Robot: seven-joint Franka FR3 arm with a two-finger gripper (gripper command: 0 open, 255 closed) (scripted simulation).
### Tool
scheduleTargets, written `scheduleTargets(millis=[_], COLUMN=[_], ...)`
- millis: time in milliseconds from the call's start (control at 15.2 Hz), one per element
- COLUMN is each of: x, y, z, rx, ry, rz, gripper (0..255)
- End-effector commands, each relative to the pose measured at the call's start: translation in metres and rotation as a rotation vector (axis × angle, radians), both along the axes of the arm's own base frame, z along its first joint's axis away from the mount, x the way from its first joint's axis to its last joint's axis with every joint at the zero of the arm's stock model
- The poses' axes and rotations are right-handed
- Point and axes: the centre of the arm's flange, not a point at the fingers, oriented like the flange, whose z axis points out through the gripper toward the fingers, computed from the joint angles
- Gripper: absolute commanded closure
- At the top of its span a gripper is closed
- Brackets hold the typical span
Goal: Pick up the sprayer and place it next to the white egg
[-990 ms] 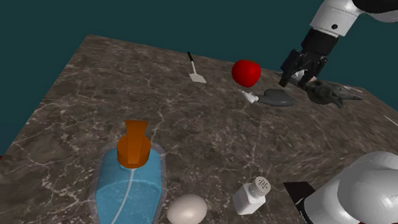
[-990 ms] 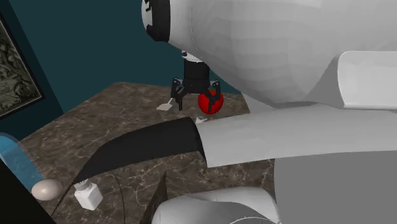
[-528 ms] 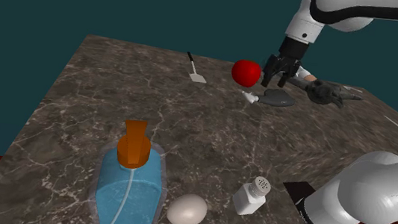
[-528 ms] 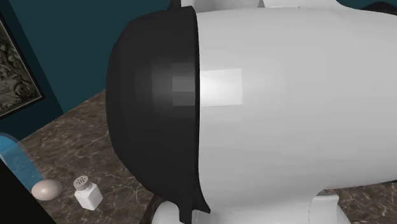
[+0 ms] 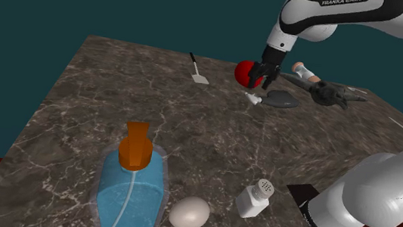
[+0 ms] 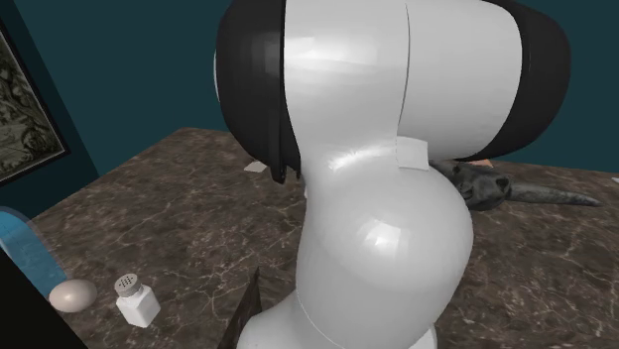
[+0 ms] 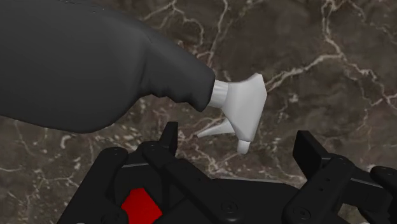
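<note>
Sprayer [image 5: 281,102] lying flat on marble table [image 5: 119,86], long axis across the shoulder view, white nozzle [image 5: 253,99] pointing to that view's left; gripper [image 5: 260,80] fingers [image 7: 168,137] spread apart, nozzle just beyond them, untouched.

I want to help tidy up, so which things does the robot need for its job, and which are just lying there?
For the job:
sprayer
egg
gripper, open, near the sprayer's white head

Just lying about:
blue bottle
shaker
red ball
spatula
dark animal figure
</note>
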Motion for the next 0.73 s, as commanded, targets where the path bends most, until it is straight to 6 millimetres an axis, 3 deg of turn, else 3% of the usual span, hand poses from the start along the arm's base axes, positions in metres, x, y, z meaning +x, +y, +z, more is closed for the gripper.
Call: scheduleTargets(millis=[0, 396, 660], x=[0.005, 0.002, 0.002], y=[-0.002, 0.001, 0.001], z=[-0.009, -0.038, -0.038], rx=[0.002, 0.002, 0.002], ry=[0.000, 0.000, 0.000], rz=[0.005, 0.005, 0.005], gripper=[0, 0, 0])
